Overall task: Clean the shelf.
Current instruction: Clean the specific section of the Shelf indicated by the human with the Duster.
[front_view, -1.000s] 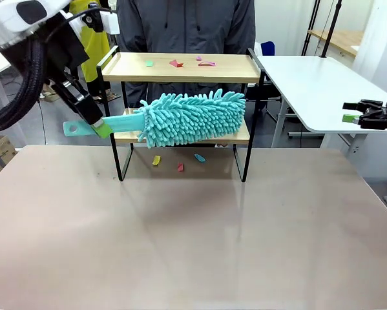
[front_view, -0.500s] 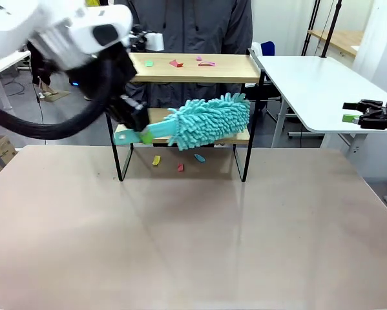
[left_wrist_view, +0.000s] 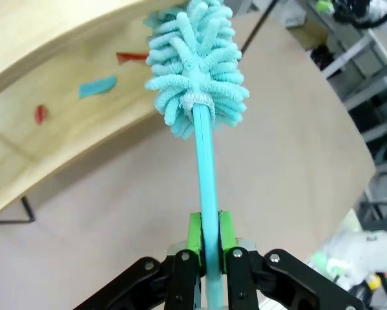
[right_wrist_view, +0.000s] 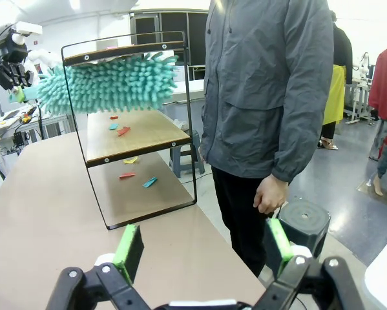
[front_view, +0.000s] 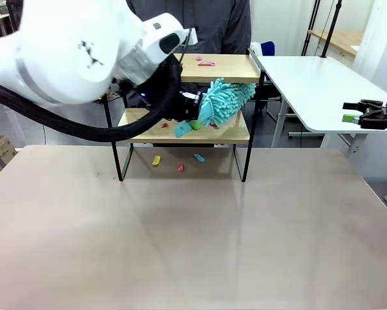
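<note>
My left hand (left_wrist_view: 209, 227) clamps the duster (front_view: 224, 100) handle, fluffy head between the boards of the shelf (front_view: 225, 68), by its right end rail. Shelf stands near the surface's (front_view: 193, 239) far edge — open room in front. Right hand (right_wrist_view: 203, 248) spread wide, off right.

A beige tabletop (front_view: 193, 245) spreads across the near side, a white side table (front_view: 309, 81) stands right, and a cardboard box (front_view: 0, 150) sits on the floor, left.
</note>
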`<control>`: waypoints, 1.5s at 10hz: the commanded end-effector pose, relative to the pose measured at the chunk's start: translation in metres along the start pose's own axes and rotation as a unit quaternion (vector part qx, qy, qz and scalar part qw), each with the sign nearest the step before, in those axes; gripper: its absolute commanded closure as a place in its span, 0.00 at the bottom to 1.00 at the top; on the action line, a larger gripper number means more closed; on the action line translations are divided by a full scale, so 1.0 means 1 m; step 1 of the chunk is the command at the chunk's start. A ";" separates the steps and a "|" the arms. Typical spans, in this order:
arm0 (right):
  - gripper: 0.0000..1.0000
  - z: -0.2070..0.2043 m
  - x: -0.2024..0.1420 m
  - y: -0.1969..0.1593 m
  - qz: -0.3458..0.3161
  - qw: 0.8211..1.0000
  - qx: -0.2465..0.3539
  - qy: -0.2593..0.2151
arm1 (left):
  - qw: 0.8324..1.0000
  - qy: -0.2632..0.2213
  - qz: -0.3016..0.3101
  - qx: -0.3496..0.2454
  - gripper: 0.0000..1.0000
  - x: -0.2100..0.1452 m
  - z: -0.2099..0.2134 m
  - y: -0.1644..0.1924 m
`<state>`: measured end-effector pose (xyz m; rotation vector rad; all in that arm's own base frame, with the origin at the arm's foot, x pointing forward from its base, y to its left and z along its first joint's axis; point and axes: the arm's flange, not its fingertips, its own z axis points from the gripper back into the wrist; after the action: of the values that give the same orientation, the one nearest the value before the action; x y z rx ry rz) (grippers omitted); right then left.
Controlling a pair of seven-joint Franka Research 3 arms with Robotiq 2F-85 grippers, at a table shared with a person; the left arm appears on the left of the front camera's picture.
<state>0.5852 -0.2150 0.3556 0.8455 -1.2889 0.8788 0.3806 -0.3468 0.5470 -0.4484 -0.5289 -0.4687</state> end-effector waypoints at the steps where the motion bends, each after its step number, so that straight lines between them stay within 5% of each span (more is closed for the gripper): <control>1: 0.00 -0.002 0.002 0.000 0.002 1.000 0.001 -0.001 | 0.999 -0.020 0.031 -0.023 0.87 0.013 -0.025 -0.004; 12: 0.00 -0.002 0.002 0.000 0.002 1.000 0.001 -0.001 | 0.990 0.015 0.138 -0.019 0.87 0.003 -0.096 -0.022; 15: 0.00 -0.002 0.002 0.000 0.002 1.000 0.001 -0.001 | 0.993 0.024 0.113 -0.017 0.87 0.003 -0.084 -0.020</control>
<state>0.5853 -0.2149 0.3556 0.8456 -1.2889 0.8789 0.4054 -0.4107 0.4826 -0.5255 -0.4139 -0.2615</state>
